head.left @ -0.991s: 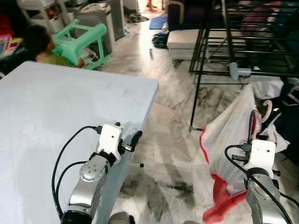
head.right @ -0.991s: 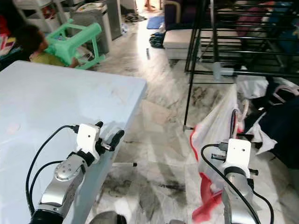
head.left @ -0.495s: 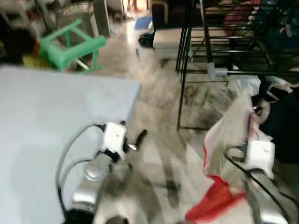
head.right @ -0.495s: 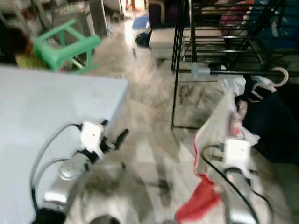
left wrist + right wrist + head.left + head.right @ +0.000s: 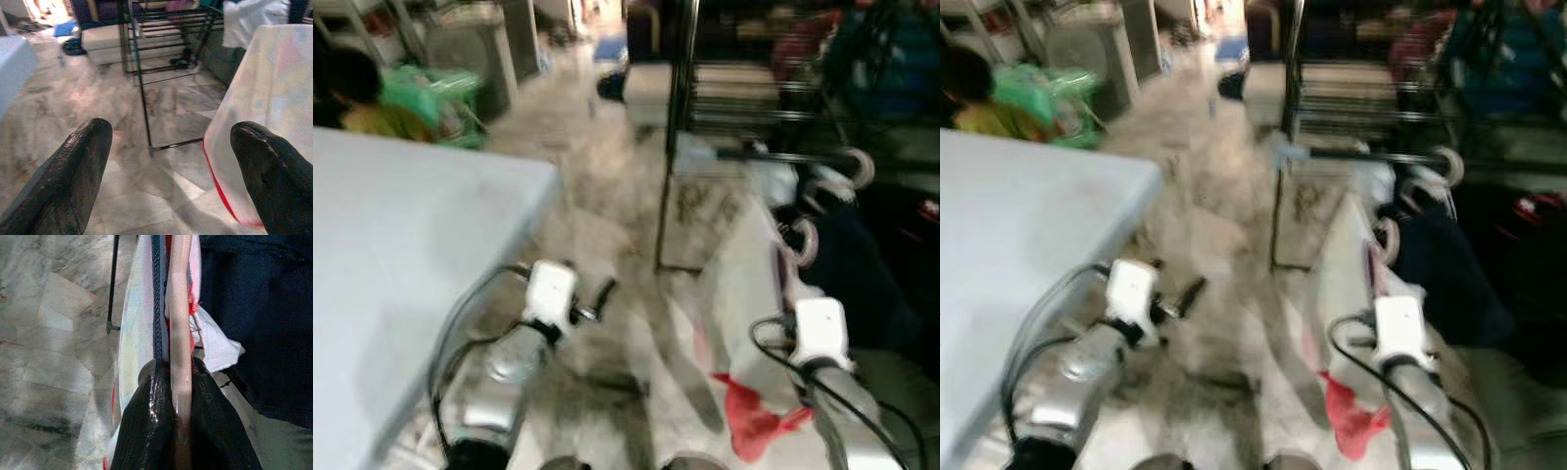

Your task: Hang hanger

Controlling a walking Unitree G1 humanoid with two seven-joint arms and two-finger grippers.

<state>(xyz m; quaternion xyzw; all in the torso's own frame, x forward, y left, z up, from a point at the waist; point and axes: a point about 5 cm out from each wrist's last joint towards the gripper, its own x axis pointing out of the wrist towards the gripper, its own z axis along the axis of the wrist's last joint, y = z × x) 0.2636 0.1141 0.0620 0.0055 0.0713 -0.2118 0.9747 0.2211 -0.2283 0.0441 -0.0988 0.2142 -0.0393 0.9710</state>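
While the left gripper point(image 5: 171, 161) gapes over bare floor point(image 5: 73, 98), the right gripper point(image 5: 180, 382) pinches the hanger point(image 5: 179, 308).

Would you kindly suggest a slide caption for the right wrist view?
Right hand shut on a pale pink hanger carrying a white garment, beside dark clothing above the marble floor.

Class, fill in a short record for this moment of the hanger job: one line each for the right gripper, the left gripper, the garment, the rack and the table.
right gripper: shut on the pale hanger, which carries a garment
left gripper: open, holding nothing, above the marble floor
garment: white cloth with red trim, draped from the hanger
rack: black metal drying rack ahead, to the robot's right
table: pale blue table on the robot's left
image quality: head views blurred
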